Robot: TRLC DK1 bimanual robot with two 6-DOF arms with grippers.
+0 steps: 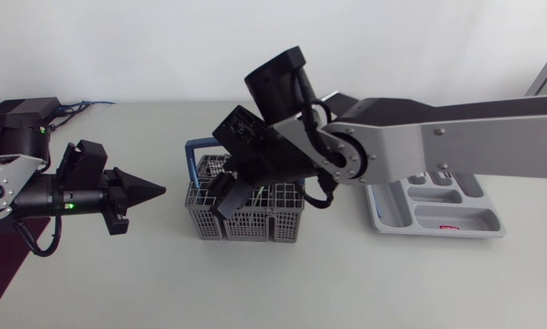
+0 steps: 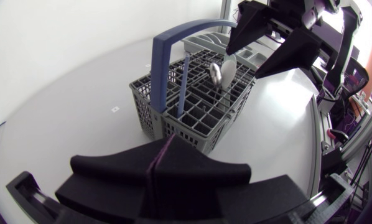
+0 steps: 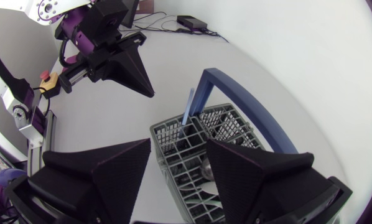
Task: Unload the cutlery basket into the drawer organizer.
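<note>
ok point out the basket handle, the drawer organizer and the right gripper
basket handle (image 2: 162, 68): left wrist view, on its near blue upright
drawer organizer (image 1: 475, 217): head view, on a bare front compartment
right gripper (image 3: 178, 144): right wrist view, midway between its open fingertips

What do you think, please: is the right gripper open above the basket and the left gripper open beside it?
Not quite: the left gripper is shut, as the left wrist view shows. The right gripper is open above the basket.
</note>
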